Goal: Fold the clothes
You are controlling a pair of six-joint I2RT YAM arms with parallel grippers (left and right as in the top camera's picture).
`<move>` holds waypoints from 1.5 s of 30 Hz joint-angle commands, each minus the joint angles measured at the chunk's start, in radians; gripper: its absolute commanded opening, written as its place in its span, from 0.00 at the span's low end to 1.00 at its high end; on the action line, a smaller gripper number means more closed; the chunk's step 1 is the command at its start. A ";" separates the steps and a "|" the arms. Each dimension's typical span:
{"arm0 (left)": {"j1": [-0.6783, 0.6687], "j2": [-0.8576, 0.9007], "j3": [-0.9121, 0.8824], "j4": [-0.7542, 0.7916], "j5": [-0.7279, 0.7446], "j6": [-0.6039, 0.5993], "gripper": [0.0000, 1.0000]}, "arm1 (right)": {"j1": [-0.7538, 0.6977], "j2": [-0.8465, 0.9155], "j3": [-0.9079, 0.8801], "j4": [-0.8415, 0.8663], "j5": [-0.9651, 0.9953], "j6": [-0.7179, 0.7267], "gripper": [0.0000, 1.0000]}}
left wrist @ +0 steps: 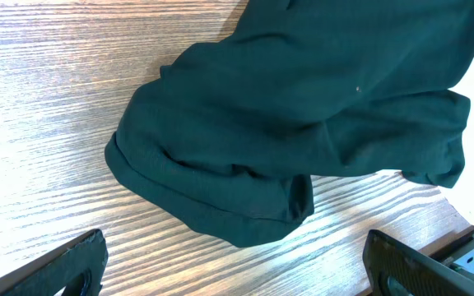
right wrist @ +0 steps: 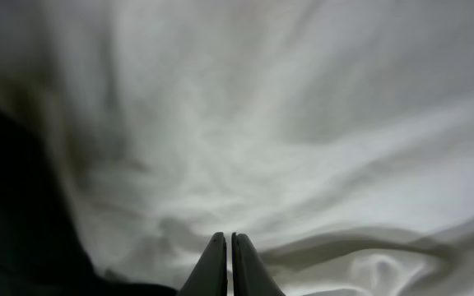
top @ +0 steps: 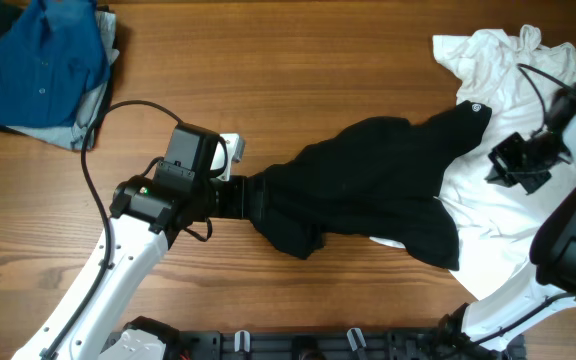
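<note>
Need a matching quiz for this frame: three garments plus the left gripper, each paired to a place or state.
Column one:
1 black T-shirt
2 white T-shirt
3 blue shirt
4 left gripper

Column two:
A jaws wide open
B far left corner
C crumpled, centre
D right side

Pairs: 1-C, 2-D, 3-B, 4-A

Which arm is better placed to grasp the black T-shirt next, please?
Left, probably: the left gripper is open with the bunched edge of the black T-shirt just ahead of it, while the right gripper is shut over the white T-shirt.
</note>
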 commanded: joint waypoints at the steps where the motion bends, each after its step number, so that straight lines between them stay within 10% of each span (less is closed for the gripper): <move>1: -0.005 -0.001 0.010 0.000 0.013 -0.002 1.00 | -0.029 0.019 -0.037 0.035 -0.090 -0.097 0.04; 23: -0.005 -0.001 0.010 0.000 0.013 -0.002 1.00 | -0.053 0.019 -0.192 0.182 -0.032 -0.008 0.04; 45: -0.005 -0.002 0.010 0.001 0.013 -0.002 1.00 | -0.499 0.019 -0.192 0.103 0.093 0.097 0.04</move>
